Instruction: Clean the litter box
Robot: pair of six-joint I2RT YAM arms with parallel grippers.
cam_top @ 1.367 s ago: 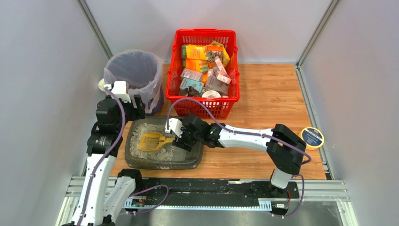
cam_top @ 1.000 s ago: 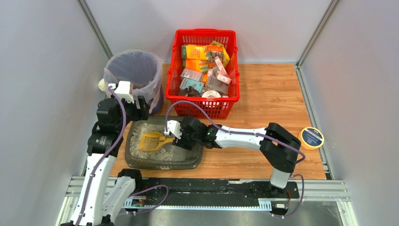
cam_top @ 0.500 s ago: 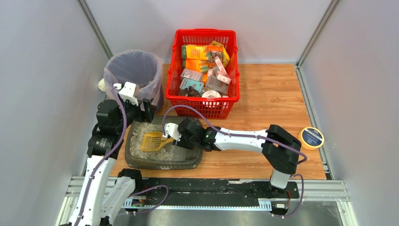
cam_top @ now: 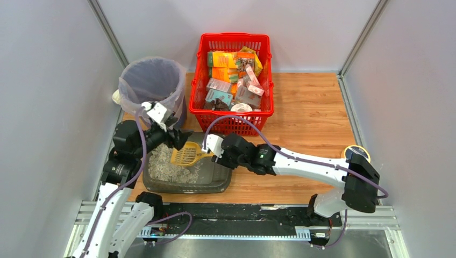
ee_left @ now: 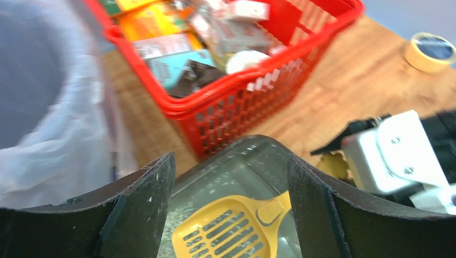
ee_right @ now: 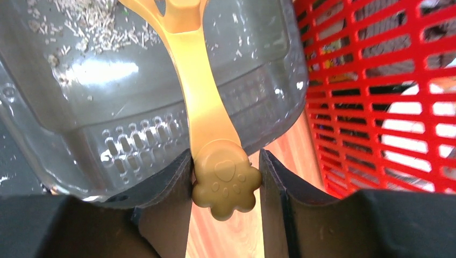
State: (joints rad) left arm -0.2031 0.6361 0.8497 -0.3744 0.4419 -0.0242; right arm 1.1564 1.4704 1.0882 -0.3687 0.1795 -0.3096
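Observation:
The litter box (cam_top: 183, 188) is a dark grey tray near the front left, with pale litter (cam_top: 164, 169) heaped in its left half. A yellow slotted scoop (cam_top: 185, 155) hangs over the box's far right part. My right gripper (cam_top: 211, 152) is shut on the paw-shaped end of its handle (ee_right: 225, 185), the pads pressing both sides. In the right wrist view the handle runs up over the box's bare grey floor (ee_right: 107, 80). My left gripper (cam_top: 180, 137) stands open above the far edge of the box. Below its spread fingers lies the scoop head (ee_left: 231, 231).
A red mesh basket (cam_top: 235, 115) full of packets stands right behind the box. A round bag-lined bin (cam_top: 153, 86) stands at the back left, close to the left arm. A yellow tape roll (cam_top: 357, 153) lies at the right, partly behind the right arm's elbow.
The right gripper closed on the scoop's handle, then lifted it and drew it right, out of the litter. The left gripper swung from the bin toward the box's far edge.

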